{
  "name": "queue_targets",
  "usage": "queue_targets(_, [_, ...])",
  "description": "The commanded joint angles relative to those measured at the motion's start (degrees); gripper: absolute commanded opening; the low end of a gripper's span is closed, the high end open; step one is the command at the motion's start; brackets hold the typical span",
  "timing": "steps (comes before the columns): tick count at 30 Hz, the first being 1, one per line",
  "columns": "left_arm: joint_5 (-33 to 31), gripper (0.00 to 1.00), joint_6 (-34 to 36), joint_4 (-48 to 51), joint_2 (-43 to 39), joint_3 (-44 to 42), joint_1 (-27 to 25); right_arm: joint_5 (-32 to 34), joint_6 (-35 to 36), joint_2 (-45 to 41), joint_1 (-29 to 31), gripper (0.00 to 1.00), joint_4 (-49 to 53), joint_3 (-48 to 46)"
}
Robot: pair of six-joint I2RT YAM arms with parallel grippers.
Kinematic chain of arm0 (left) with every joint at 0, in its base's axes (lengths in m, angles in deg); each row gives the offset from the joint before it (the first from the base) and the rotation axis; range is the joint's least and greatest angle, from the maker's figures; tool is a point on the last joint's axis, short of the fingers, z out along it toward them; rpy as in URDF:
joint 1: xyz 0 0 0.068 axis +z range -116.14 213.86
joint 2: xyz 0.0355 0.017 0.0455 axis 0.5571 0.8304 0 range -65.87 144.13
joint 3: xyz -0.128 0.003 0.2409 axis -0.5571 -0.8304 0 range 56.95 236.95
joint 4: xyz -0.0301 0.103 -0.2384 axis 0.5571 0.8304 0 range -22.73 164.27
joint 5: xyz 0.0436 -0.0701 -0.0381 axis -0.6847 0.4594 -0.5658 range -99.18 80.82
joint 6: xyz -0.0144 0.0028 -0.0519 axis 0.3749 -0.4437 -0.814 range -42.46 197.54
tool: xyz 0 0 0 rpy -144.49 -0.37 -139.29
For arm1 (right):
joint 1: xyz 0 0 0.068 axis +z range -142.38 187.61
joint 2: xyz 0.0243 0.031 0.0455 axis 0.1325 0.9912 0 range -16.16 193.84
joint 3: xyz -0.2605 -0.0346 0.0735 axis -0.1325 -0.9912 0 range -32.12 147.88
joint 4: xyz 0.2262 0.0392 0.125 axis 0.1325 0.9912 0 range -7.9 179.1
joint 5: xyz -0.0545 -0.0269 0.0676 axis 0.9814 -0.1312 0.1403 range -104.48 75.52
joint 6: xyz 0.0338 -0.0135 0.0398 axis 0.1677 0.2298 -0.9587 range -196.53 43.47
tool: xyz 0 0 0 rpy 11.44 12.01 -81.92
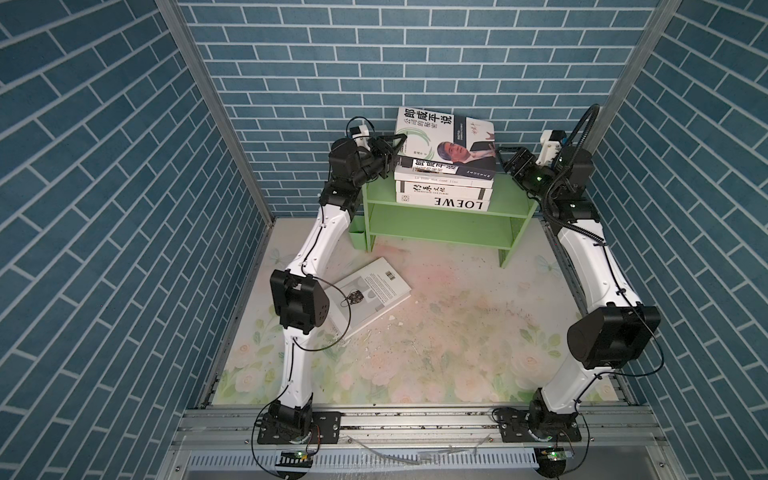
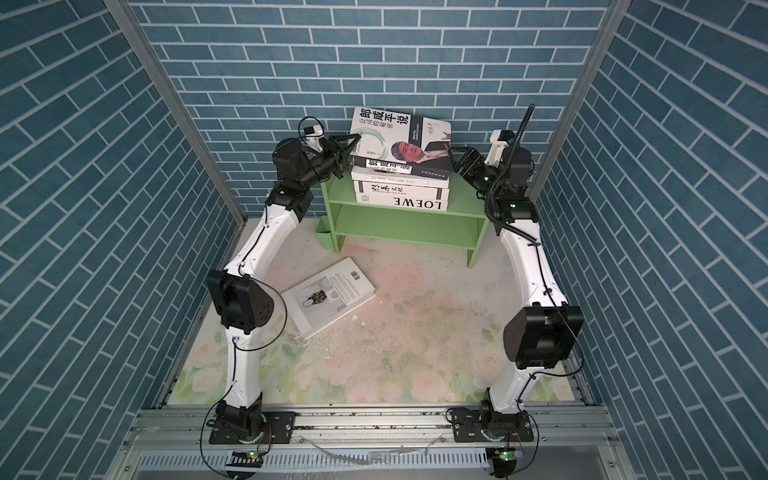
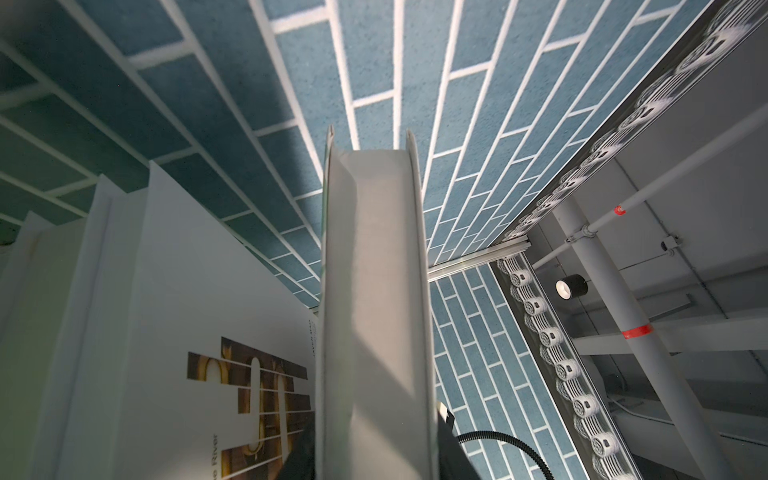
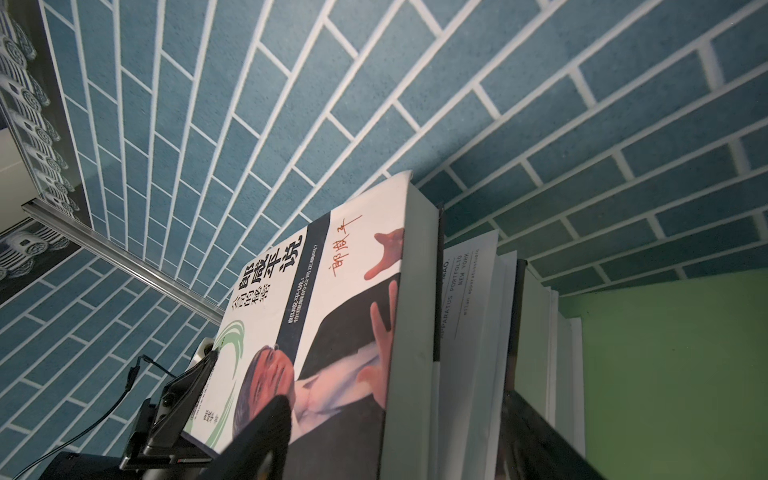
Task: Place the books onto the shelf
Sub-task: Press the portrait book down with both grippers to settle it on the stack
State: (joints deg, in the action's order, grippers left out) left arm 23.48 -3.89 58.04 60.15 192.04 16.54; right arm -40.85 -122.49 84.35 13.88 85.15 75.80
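On the upper tier of the light green shelf (image 1: 376, 193), against the blue brick-patterned back wall, four books lie stacked flat. The LOEWE book (image 1: 444, 203) is lowest, its spine forward and its lettering upside down. Above it come a white book (image 1: 440, 188) with Chinese characters, a second white book and, on top, the black-spined portrait book (image 1: 446, 139). Its white cover carries large black Chinese lettering, a green swirl, a red signature and a suited man with raised hands, and it sits askew on the stack. A fifth book (image 1: 370, 286) lies flat on the floral table (image 1: 436, 332), barcode side up. It is well in front of the shelf toward the left and partly under the left arm's elbow.

Both arms rise from the near rail, with elbows bowed outward and forearms leaning in toward the shelf top, wrists facing each other across the stack. The left gripper (image 1: 394, 153) pinches the portrait book at its left edge; in the right wrist view its fingers (image 4: 183, 390) clamp the cover's far corner. The right gripper (image 1: 502, 157) stands at the stack's right end with its jaws spread wide. One finger reaches over the portrait cover and the other sits lower beside the books; contact cannot be judged.
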Motion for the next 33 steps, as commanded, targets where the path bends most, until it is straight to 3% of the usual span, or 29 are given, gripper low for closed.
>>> queue_targets(1, [-0.72, 0.38, 0.48, -1.55, 0.35, 2.37, -0.52, -0.22, 3.3, 0.78, 1.04, 0.79, 0.57, 1.63])
queue_targets(17, [-0.5, 0.39, 0.05, 0.12, 1.62, 2.71, -0.43, 4.28, 8.62, 3.11, 3.28, 0.78, 6.18, 4.61])
queue_targets(26, [-0.93, 0.5, -0.49, 0.08, 2.38, 2.64, -0.1, 7.76, 11.44, 3.12, 3.79, 0.72, 9.47, 4.53])
queue_targets(33, [-1.38, 0.69, 3.13, 1.91, 2.04, 3.54, 0.53, 9.17, 12.29, 3.03, 3.85, 0.7, 10.69, 3.94])
